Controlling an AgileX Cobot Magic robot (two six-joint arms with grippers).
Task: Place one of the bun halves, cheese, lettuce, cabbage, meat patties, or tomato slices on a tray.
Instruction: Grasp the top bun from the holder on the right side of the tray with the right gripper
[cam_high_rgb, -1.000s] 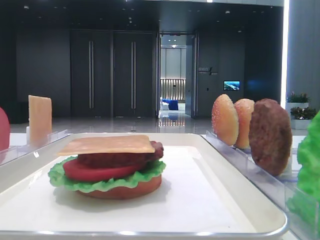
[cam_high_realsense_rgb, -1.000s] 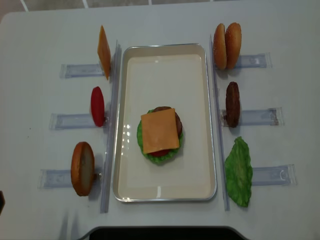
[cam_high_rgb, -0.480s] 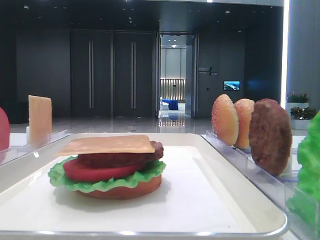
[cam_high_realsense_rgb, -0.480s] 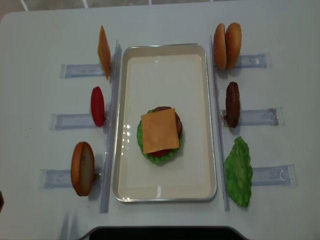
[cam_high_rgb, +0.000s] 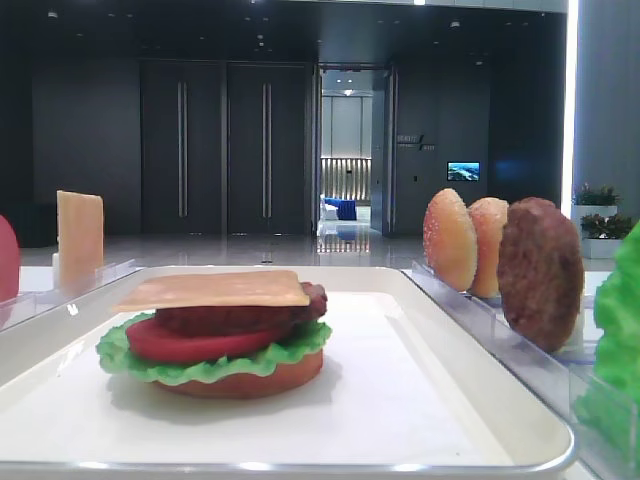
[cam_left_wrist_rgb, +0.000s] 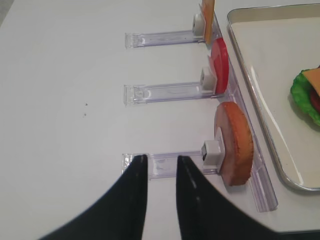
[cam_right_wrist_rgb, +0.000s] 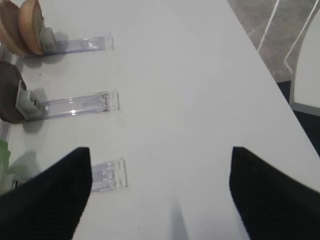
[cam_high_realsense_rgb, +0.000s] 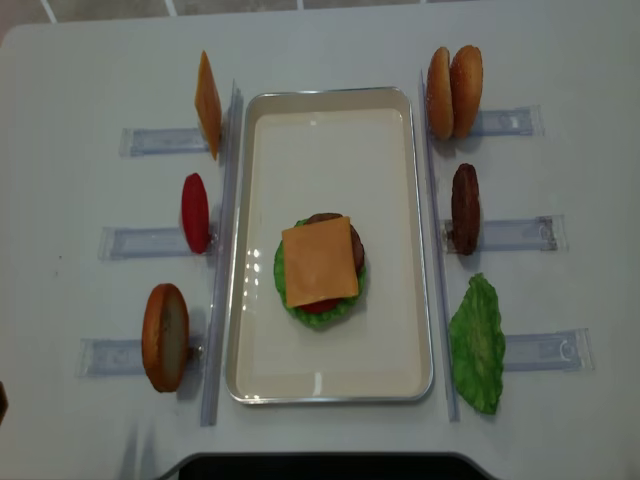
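Cheese (cam_high_realsense_rgb: 320, 260) tops the stacked burger on the tray (cam_high_realsense_rgb: 400, 300). Left of the tray, the left gripper (cam_left_wrist_rgb: 159, 165) hovers with a narrow gap, empty; right of the tray, the right gripper (cam_right_wrist_rgb: 160, 165) gapes wide, empty.

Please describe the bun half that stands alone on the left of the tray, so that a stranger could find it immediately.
Start at the metal tray in the middle of the white table. On its left, three foods stand on edge in clear holders; the lone bun half is the one nearest the front edge. Unlike the flat orange cheese slice and the red tomato slice behind it, it is a thick brown disc.
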